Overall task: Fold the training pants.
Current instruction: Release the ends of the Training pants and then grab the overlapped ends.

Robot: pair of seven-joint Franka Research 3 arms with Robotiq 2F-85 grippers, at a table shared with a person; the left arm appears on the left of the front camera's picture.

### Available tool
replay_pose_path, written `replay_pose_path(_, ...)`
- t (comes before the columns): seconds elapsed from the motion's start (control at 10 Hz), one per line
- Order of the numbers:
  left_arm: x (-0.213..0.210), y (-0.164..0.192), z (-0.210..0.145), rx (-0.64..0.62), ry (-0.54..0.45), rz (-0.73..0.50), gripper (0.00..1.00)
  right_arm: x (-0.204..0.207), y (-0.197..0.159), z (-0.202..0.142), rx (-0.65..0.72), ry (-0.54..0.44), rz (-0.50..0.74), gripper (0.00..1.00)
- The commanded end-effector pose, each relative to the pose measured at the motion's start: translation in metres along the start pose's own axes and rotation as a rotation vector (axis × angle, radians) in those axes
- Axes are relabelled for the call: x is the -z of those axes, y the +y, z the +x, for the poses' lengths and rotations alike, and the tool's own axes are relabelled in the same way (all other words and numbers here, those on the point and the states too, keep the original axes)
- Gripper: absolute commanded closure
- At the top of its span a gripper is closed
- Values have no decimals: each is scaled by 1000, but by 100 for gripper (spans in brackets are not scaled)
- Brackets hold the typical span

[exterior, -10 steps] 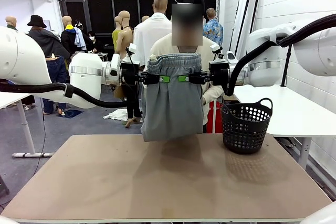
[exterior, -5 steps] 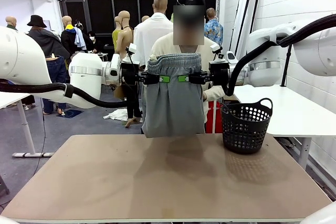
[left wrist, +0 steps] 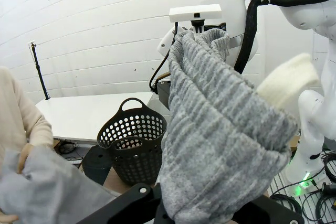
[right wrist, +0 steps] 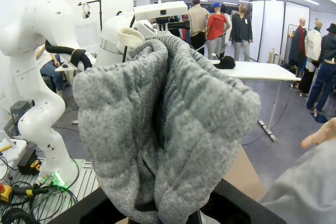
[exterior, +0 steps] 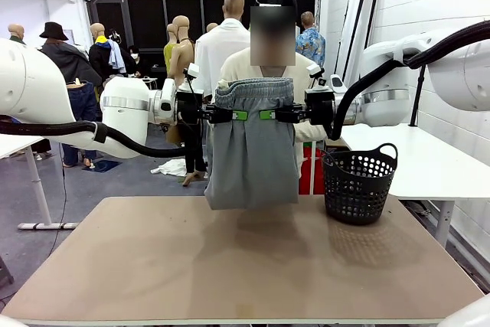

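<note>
The light grey training pants [exterior: 253, 151] hang by their gathered waistband above the far side of the table. My left gripper [exterior: 230, 115] is shut on the waistband's left end and my right gripper [exterior: 277, 115] on its right end, both at the same height. In the left wrist view the bunched waistband [left wrist: 220, 145] rises from my left gripper [left wrist: 194, 214]. In the right wrist view the same fabric [right wrist: 168, 129] bulges out of my right gripper [right wrist: 163, 216]. The person behind the pants holds their lower part [left wrist: 47, 192] in both hands [left wrist: 23, 158].
A black perforated basket [exterior: 358, 181] stands at the table's far right. The brown table [exterior: 245, 266] spreads out bare in front of the hanging pants. The person stands close behind the pants. A white table [exterior: 413, 158] lies to the right beyond the basket.
The hanging lower edge of the pants lifted slightly and came back down. Both grippers have stayed in place, shut on the waistband.
</note>
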State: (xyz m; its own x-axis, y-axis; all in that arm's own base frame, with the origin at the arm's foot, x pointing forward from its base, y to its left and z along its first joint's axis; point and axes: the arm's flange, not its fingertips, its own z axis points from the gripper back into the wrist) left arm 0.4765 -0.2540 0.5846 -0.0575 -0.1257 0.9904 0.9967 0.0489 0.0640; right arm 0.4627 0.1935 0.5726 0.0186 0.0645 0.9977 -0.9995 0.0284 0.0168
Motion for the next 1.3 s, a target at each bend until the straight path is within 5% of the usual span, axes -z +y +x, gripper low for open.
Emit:
replay_pose_path(0.0, 0, -5, 1, 9, -25, 1, 100, 0, 1, 4, -2, -13, 10, 100)
replay_pose_path(1.2, 0, -5, 1, 9, -25, 1, 100, 0, 1, 4, -2, -13, 10, 100)
